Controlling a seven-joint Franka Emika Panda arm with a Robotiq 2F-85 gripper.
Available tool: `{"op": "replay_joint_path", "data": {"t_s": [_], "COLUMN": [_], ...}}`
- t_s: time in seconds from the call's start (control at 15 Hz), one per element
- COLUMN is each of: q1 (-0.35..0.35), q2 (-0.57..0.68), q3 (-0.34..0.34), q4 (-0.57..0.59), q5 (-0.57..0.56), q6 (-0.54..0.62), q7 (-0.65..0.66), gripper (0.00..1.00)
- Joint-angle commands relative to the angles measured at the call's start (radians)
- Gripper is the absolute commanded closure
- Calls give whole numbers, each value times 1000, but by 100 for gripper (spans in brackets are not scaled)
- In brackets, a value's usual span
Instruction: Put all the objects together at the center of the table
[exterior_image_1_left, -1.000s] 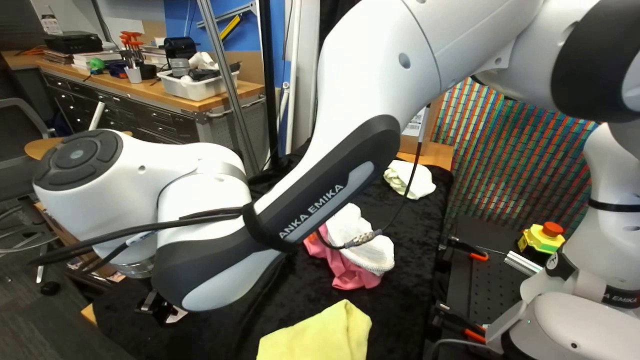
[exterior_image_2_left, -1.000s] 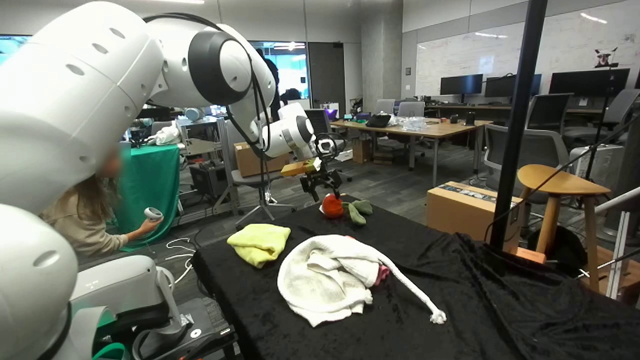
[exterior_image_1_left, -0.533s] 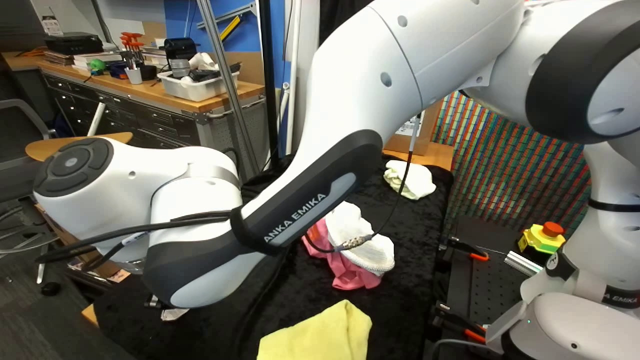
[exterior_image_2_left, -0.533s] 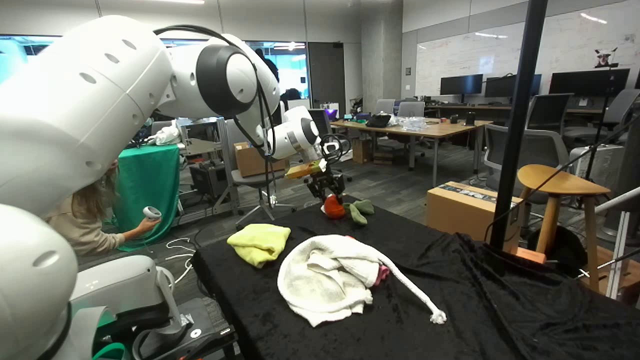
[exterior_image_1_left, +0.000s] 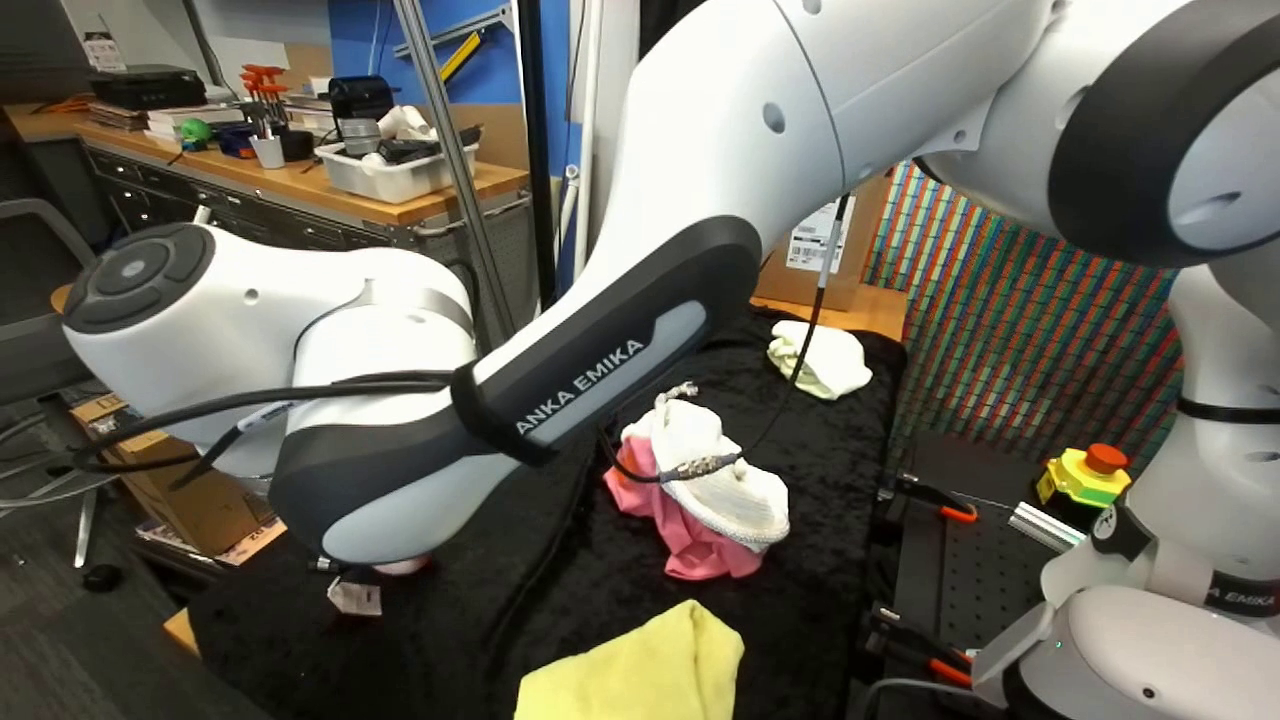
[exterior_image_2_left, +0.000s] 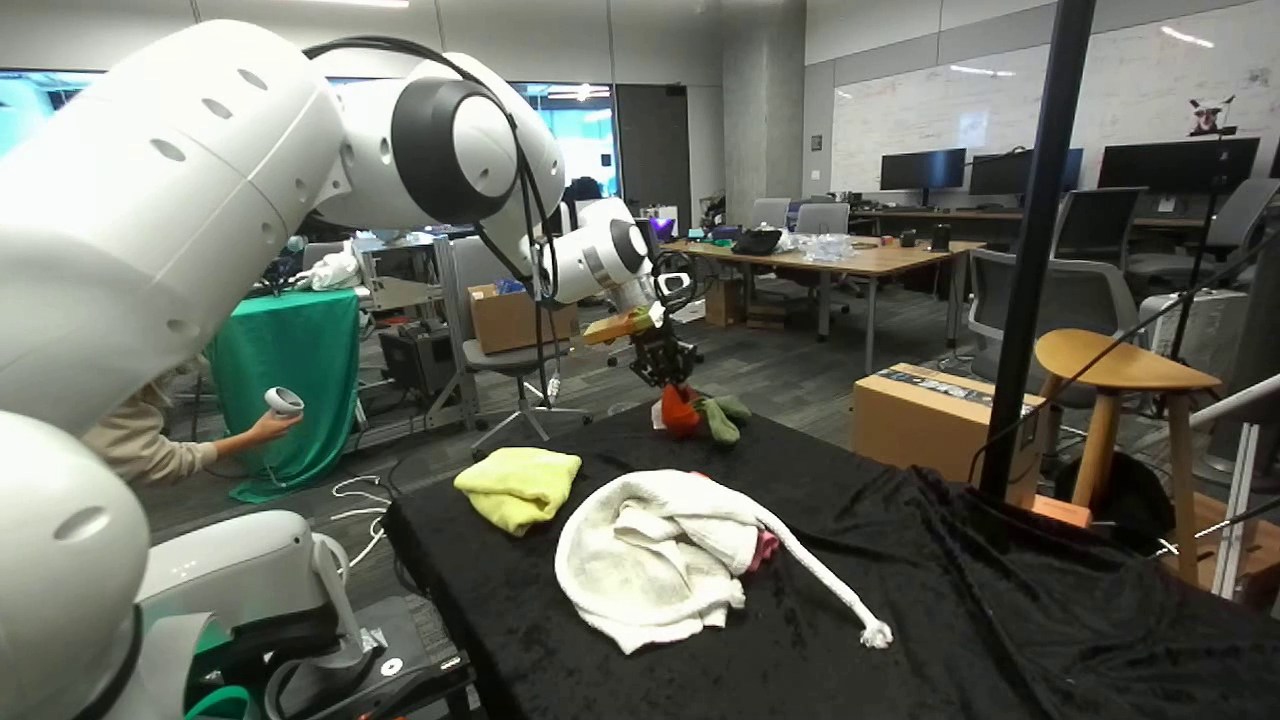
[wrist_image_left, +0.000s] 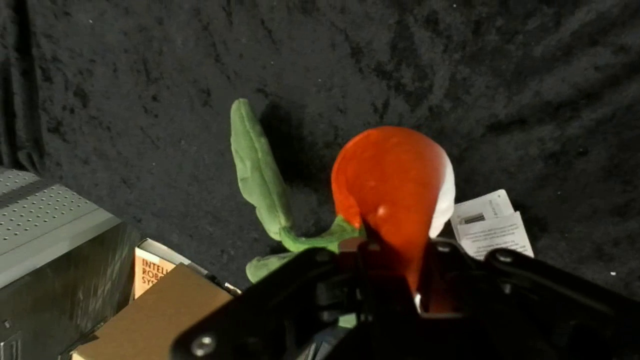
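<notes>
In the wrist view, my gripper is shut on the red-orange round toy, whose fabric is pinched into a narrow fold between the fingers. Green limbs and a white paper tag hang from it. An exterior view has the toy at the far end of the black-draped table; whether it touches the fabric I cannot tell. A white cloth lies mid-table, with a white rope trailing from it and the pink cloth beneath. Apart from these lie the pale yellow cloth and another white cloth.
Cardboard boxes stand past the table's edge, near a black upright pole. An emergency stop sits on the dark perforated plate beside the table. A cable dangles from the arm above the cloths.
The gripper moved sideways over the toy with jaws apart, then closed on it. The toy's top is drawn upward and its tag has swung into view.
</notes>
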Motion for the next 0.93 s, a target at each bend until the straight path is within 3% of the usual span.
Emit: {"op": "replay_joint_path", "data": {"t_s": [0.0, 0.33, 0.87], "q1": [-26, -51, -177], "q2": [-96, -221, -517], "q3": [15, 11, 23], "q4": [-55, -150, -488], "q5": [24, 25, 27], "q6": [-52, -112, -210], "q7": [-40, -35, -26], "gripper": [97, 97, 97]}}
